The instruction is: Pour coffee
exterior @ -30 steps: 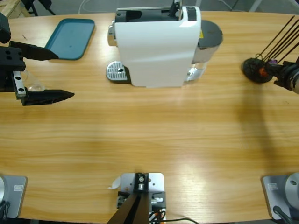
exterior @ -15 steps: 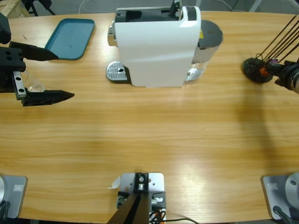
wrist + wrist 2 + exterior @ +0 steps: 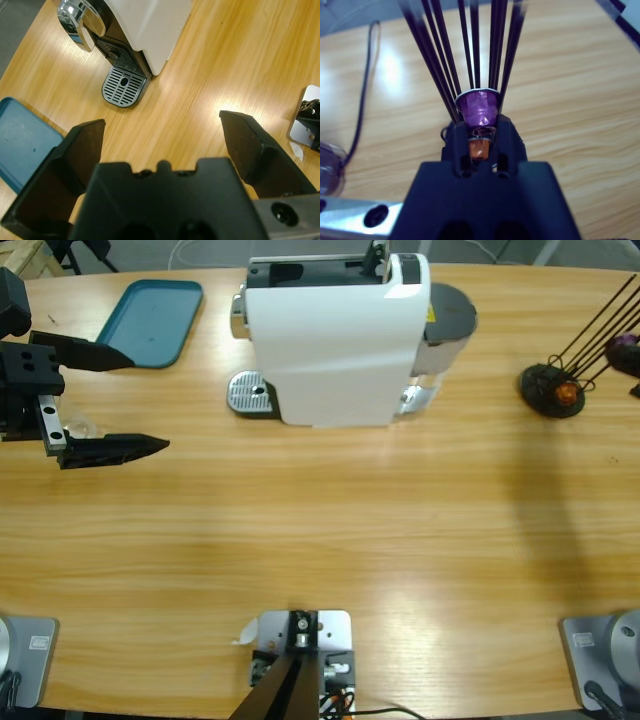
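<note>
Right hand (image 3: pixel 479 125) lifts purple capsule (image 3: pixel 479 106); left hand (image 3: pixel 148 400) hovers above tumbler (image 3: pixel 76 426)
High view: far right of the coffee machine (image 3: pixel 335 340), the capsule has risen off its stand (image 3: pixel 548 390); far left, the wide-open left hand has edged machineward, empty, coffee not discernible. Left wrist view: bare worktop (image 3: pixel 210 65) up to the drip tray (image 3: pixel 123 87). Right wrist view: hand clamped on the capsule; brewing likely precedes pouring

Bright overhead light, glare on table (image 3: pixel 400 590), blurred rack wires (image 3: pixel 470 45)
</note>
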`<action>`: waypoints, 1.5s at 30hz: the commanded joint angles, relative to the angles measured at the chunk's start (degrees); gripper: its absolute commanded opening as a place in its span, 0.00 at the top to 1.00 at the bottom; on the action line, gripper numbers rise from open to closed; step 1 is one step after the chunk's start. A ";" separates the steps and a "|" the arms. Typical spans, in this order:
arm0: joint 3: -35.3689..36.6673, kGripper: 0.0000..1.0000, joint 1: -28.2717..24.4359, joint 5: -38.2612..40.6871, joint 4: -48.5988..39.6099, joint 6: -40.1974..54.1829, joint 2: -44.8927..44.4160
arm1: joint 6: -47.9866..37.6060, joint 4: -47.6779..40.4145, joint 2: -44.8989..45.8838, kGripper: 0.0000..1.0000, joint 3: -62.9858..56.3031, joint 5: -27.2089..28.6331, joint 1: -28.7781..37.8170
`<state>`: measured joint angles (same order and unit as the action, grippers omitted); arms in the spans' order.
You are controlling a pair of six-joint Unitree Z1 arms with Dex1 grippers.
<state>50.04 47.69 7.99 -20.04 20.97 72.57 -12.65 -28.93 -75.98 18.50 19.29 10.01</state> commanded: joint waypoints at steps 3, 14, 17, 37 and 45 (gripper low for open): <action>-1.91 0.01 0.56 -1.14 0.62 -0.49 1.70 | 2.35 12.05 9.34 1.00 7.75 0.49 0.19; -2.05 0.01 0.74 -2.63 0.58 -0.42 -0.89 | 6.73 32.76 19.90 1.00 21.90 -5.14 4.77; -2.05 0.01 0.74 -2.62 -1.04 -0.41 -3.31 | 17.05 33.76 20.08 1.00 23.06 -16.18 8.10; -0.75 0.01 0.74 -3.72 -17.05 1.56 -11.79 | 36.96 46.44 -1.88 1.00 46.39 -41.17 33.53; -3.45 0.01 0.74 -4.57 -17.05 0.65 -15.18 | 37.00 45.80 -17.89 1.00 59.67 -41.12 36.13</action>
<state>50.50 47.92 4.78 -36.08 22.10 60.78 23.99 17.73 -80.79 71.25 -21.33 44.71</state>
